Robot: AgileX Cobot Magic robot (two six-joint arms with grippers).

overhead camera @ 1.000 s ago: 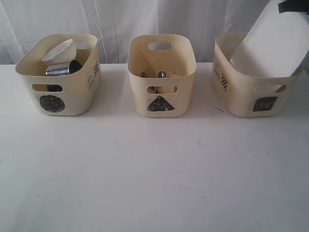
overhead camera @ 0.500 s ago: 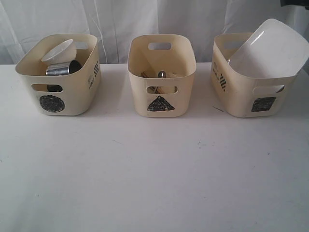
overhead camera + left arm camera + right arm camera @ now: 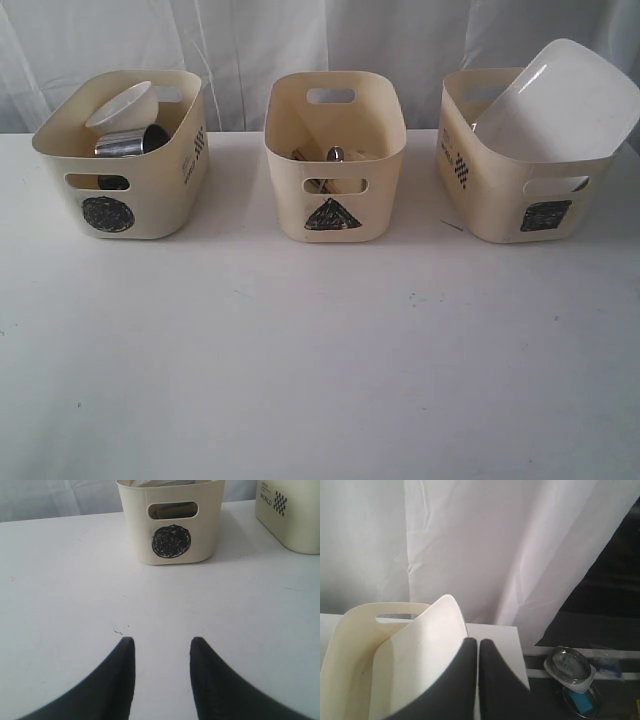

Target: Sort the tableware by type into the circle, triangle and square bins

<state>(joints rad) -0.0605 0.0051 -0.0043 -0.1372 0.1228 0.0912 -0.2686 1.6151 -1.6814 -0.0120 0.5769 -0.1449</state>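
White table, three cream bins in a row

The table (image 3: 320,360) has a plain white top marked with a few small dark specks (image 3: 412,297). Three alike cream tubs stand upright on its far part, well apart from one another. The circle bin (image 3: 150,195) is on the left, the triangle bin (image 3: 290,205) in the middle and the square bin (image 3: 490,195) on the right. Each shows its black scribbled mark on the near wall.
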